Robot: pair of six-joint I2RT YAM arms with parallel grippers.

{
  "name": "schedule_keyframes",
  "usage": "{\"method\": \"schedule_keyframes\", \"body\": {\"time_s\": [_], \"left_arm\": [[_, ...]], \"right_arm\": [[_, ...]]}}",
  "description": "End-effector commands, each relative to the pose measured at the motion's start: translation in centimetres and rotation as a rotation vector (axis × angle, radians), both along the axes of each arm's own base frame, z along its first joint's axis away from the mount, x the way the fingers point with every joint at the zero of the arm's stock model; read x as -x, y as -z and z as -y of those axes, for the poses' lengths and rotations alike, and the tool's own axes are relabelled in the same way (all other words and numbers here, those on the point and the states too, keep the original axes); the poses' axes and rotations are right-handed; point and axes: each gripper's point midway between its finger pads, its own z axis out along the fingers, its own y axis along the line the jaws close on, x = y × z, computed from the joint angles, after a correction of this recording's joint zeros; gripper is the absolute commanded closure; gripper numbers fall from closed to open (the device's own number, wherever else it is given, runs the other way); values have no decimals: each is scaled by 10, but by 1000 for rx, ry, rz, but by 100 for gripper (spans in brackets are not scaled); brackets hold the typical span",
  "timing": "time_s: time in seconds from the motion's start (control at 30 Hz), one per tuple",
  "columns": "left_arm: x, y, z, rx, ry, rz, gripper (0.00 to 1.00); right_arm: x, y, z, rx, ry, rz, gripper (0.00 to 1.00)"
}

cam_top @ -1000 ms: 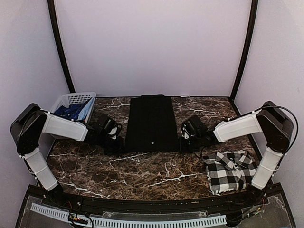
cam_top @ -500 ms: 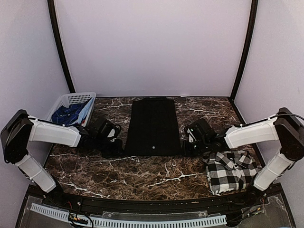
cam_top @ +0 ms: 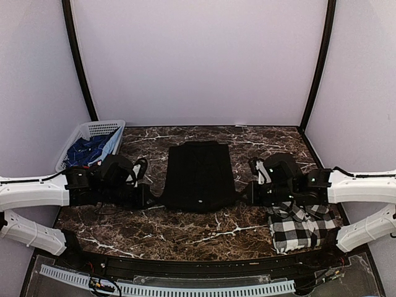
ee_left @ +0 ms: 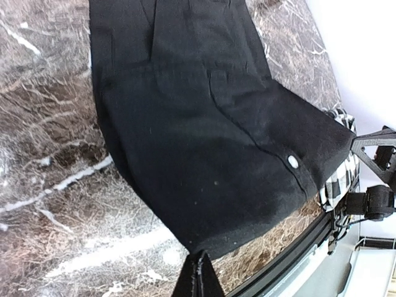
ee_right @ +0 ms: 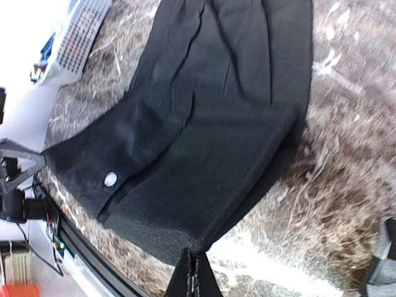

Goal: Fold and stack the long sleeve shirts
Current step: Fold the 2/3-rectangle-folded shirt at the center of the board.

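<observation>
Left end effector [ee_left: 199,263] and right end effector [ee_right: 192,257] pinch the plain black cloth shirt [cam_top: 199,176] by its near corners, just dragged nearer, likely starting the fold.

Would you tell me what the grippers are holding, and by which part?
The black shirt: left gripper pinches its near left corner, right gripper its near right corner.
</observation>
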Motion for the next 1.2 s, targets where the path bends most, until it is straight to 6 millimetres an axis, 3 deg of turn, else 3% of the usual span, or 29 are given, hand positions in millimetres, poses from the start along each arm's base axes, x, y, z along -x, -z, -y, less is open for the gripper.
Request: {"method": "schedule_keyframes", "body": {"time_s": [0.0, 0.03, 0.07, 0.1, 0.13, 0.17, 0.2, 0.23, 0.27, 0.3, 0.33, 0.37, 0.4, 0.5, 0.53, 0.57, 0.6, 0.63, 0.67, 0.7, 0.77, 0.83, 0.87, 0.9, 0.93, 0.97, 1.03, 1.07, 1.17], "left_arm": [[-22, -28, -5, -76, -43, 82, 100], [-31, -44, 0, -71, -43, 105, 100], [-42, -39, -1, -97, -39, 97, 100], [-56, -56, 5, -69, -43, 123, 100], [-69, -49, 6, -73, -27, 96, 100], [-86, -65, 11, -43, -32, 129, 100], [-107, -54, 7, -71, -38, 113, 100], [-133, -67, 4, -50, -68, 141, 100], [-148, -49, 9, -71, -47, 108, 100], [-175, -64, 6, -46, -73, 139, 100], [-190, -38, 11, -69, -56, 95, 100], [-217, -51, 10, -43, -76, 133, 100], [-242, -38, 14, -53, -84, 128, 100], [-299, -13, 12, 5, -116, 109, 100], [-320, 1, 18, 7, -119, 104, 100], [-331, 36, 17, -27, -128, 63, 100], [-347, 25, 22, -24, -123, 104, 100], [-353, 56, 22, -52, -123, 67, 100], [-362, 54, 26, -45, -120, 73, 100], [-364, 78, 26, -58, -116, 33, 100], [-366, 88, 30, -46, -115, 7, 100], [-359, 92, 34, -23, -111, -16, 100], [-350, 104, 32, -27, -110, -39, 100], [-345, 92, 36, -12, -106, -30, 100], [-331, 106, 34, -19, -104, -56, 100], [-323, 90, 40, 4, -98, -41, 100], [-285, 105, 35, -1, -99, -94, 100], [-275, 100, 42, 20, -86, -80, 100], [-218, 90, 38, 28, -78, -103, 100]], "right_arm": [[-28, -43, -5, 46, 64, 106, 100], [-40, -49, -5, 81, 85, 139, 100], [-54, -57, -7, 103, 102, 169, 100], [-69, -62, -8, 114, 113, 190, 100], [-88, -66, -10, 118, 116, 209, 100], [-108, -68, -11, 105, 125, 220, 100], [-127, -67, -12, 89, 131, 214, 100], [-153, -64, -7, 78, 162, 201, 100], [-174, -60, -7, 70, 170, 185, 100], [-195, -54, -11, 61, 160, 168, 100], [-218, -46, -12, 63, 160, 157, 100], [-239, -39, -16, 65, 160, 151, 100], [-263, -14, -17, 83, 169, 124, 100], [-318, 29, -19, 69, 187, 61, 100], [-332, 41, -21, 57, 179, 42, 100], [-346, 49, -25, 41, 171, 40, 100], [-353, 64, -25, 44, 169, 23, 100], [-356, 76, -26, 51, 170, 9, 100], [-358, 86, -25, 56, 173, -1, 100], [-358, 94, -25, 60, 174, -12, 100], [-351, 105, -23, 78, 173, -31, 100], [-337, 112, -20, 93, 173, -47, 100], [-327, 115, -19, 102, 171, -59, 100], [-314, 117, -18, 120, 169, -66, 100], [-301, 119, -17, 133, 171, -73, 100], [-286, 121, -15, 144, 177, -83, 100], [-253, 111, -19, 139, 174, -85, 100], [-233, 113, -17, 147, 175, -99, 100], [-172, 107, -14, 160, 172, -108, 100]]}}
